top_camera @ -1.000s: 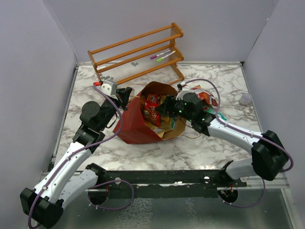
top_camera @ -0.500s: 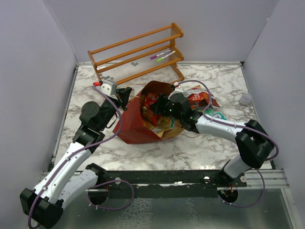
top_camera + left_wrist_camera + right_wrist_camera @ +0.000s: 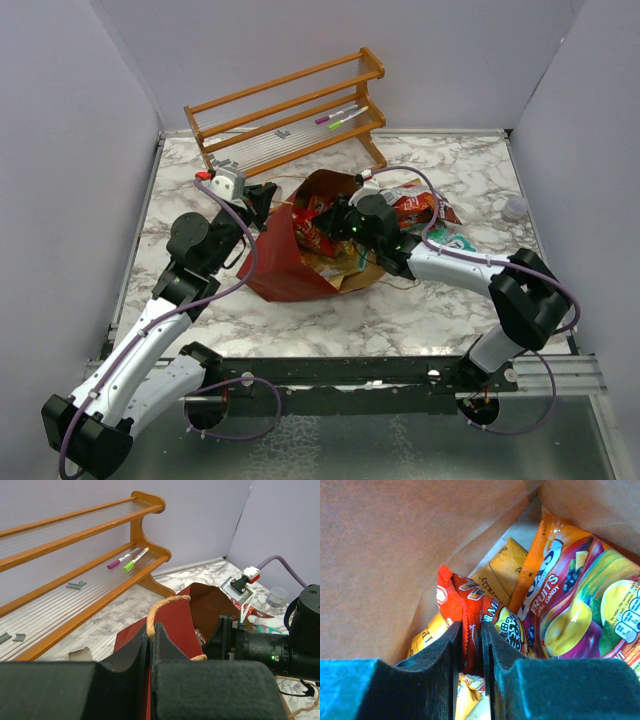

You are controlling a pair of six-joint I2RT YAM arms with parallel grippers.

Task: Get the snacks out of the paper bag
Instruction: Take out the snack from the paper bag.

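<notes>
Inside the paper bag, right fingers clenched on near edge of red packet, its length running straight ahead, deeper in; left fingers pinch the bag's rope handle.

The left arm stretches forward, its gripper pinched on the bag's rope handle, while the right arm bends leftward, wrist tipped down, its gripper clamped on a red packet.

The right fingers have slid left — deeper into the paper bag — and the elbow has swung inward.
</notes>
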